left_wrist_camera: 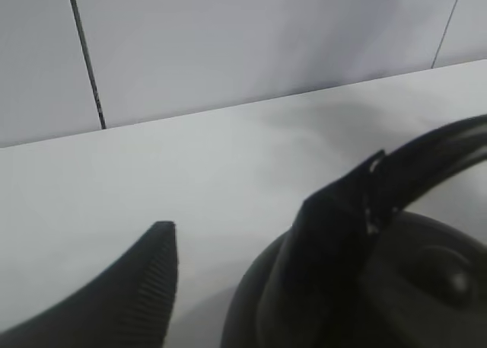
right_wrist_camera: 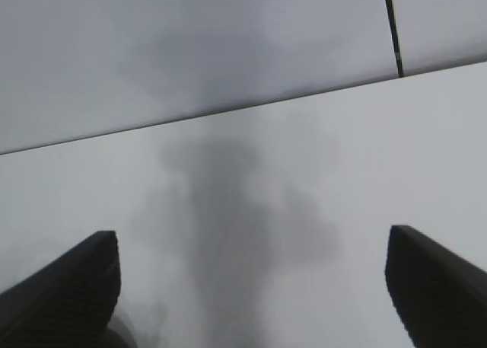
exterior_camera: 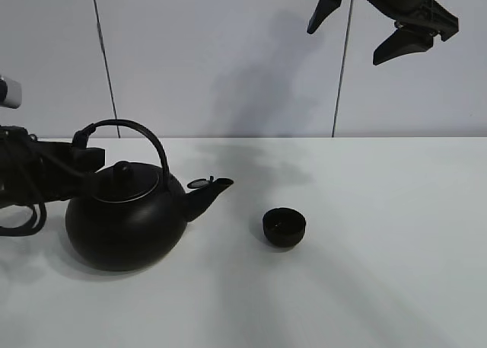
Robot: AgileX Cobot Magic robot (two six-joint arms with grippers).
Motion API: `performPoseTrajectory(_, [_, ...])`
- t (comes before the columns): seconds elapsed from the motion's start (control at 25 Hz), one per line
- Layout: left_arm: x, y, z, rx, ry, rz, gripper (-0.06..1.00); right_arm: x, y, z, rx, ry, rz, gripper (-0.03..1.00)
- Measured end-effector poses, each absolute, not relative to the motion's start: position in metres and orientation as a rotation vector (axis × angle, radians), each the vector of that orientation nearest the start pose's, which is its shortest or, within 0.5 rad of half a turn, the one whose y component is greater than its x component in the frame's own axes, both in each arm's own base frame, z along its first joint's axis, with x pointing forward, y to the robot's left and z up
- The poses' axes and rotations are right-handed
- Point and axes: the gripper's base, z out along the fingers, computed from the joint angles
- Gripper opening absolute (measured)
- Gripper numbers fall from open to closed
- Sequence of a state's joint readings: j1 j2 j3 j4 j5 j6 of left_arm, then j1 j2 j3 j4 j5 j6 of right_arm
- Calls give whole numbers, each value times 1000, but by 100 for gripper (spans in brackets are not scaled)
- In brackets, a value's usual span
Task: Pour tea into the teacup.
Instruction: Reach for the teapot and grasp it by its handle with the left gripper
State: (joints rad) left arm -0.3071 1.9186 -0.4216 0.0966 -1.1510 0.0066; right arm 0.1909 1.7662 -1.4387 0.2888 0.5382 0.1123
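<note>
1. Exterior high view: kettle (exterior_camera: 125, 222), black, round, with arched handle (exterior_camera: 129, 126). It rests on the white bench (exterior_camera: 380, 287), leaning slightly with its spout side up, spout (exterior_camera: 211, 189) pointing toward the teacup.
2. Teacup (exterior_camera: 284, 227): small, black, handleless. Upright on the bench, near the spout tip but apart from it.
3. Tea: none visible. No stream at the spout; the cup's inside is too dark to tell.
4. Left tool (left_wrist_camera: 266, 199): at the left foot of the handle. Fingers (left_wrist_camera: 144, 287) apart, bench showing between them. The one nearer the kettle overlaps the handle, contact uncertain; no grip evident.
5. Right tool (exterior_camera: 346, 45): high above the bench, well apart from kettle and teacup. Fingers wide apart, holding nothing.
6. Progress, as judged: early. The kettle is not lifted, only tipped a little, spout side up. Gripping the handle, lifting, tilting over the teacup and pouring are all yet to do.
</note>
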Motion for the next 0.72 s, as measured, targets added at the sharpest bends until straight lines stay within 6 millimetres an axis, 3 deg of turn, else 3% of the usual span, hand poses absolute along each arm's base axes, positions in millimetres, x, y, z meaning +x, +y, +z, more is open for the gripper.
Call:
performPoseTrajectory(0.16, [265,-97,108,449,1785,-279,14,397,90,292,128,2360,444,65])
performPoseTrajectory(0.72, [271,-97,121,482,1796,-231,12,397,90,292,128,2361,444,65])
